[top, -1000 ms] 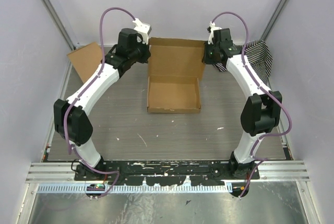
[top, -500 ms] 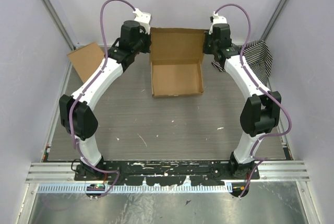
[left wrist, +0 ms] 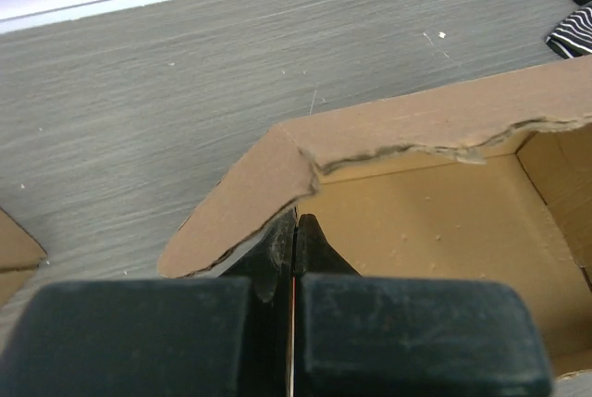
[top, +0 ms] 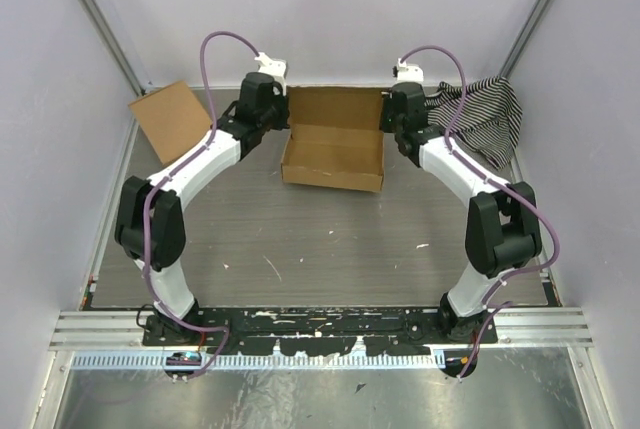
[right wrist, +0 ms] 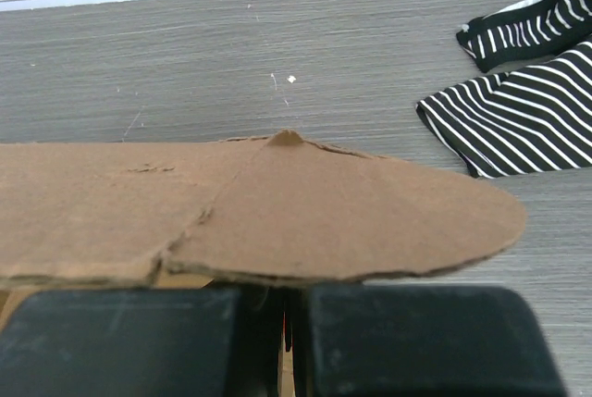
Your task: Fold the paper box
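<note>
The paper box [top: 333, 154] lies at the back middle of the table with its tray walls up and its lid panel [top: 335, 106] tilted up behind the tray. My left gripper [top: 280, 117] is at the lid's left corner. In the left wrist view it [left wrist: 295, 223] is shut, with the edge of the rounded side flap [left wrist: 245, 207] pinched at its tips and the box's inside [left wrist: 435, 221] to the right. My right gripper [top: 391, 121] is at the lid's right corner. In the right wrist view it [right wrist: 289, 293] is shut under the rounded side flap [right wrist: 342, 221], which hides its tips.
A smaller plain cardboard rectangle [top: 172, 119] leans at the back left. A black-and-white striped cloth [top: 485, 117] lies at the back right, close to my right arm, and shows in the right wrist view [right wrist: 518, 110]. The back wall is just behind the box.
Both grippers are in much the same place over the table, the left one lower. The lid has stayed tilted up. The whole box has slid away from me.
</note>
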You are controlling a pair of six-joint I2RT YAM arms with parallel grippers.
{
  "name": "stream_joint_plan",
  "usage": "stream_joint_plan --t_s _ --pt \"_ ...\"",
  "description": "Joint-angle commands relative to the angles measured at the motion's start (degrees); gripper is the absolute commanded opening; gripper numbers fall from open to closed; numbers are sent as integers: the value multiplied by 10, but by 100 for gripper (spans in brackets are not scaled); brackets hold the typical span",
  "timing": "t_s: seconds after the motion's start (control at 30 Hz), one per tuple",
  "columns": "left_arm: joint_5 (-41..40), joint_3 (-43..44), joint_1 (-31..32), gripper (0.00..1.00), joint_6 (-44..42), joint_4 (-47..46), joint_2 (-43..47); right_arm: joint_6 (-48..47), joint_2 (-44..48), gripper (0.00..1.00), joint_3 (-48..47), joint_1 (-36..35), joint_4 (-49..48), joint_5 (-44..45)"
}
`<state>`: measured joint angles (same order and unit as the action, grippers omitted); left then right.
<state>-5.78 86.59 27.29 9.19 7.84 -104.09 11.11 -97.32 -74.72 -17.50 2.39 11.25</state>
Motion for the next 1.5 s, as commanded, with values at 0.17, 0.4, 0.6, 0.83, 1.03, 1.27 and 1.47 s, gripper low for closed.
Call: stream_joint_plan --t_s 0.17,0.4,0.6,0.83,1.03,1.27,1.47 --pt "-9 -62 23 0 42 -7 63 37 56 3 48 -46 -43 77" --pt "-28 -123 52 6 40 2 115 56 83 9 76 -54 -4 84" --pt "-60 -177 66 29 43 43 163 61 145 33 115 -61 50 36" --pt "-79 -223 68 50 71 113 241 65 243 50 156 -63 147 21" --pt "-75 -248 69 54 98 222 360 59 363 51 174 -63 257 -29" --pt "-112 -251 68 68 121 249 458 59 398 62 137 -63 294 29" --pt "-88 -172 68 76 116 280 332 51 255 70 54 -52 316 20"
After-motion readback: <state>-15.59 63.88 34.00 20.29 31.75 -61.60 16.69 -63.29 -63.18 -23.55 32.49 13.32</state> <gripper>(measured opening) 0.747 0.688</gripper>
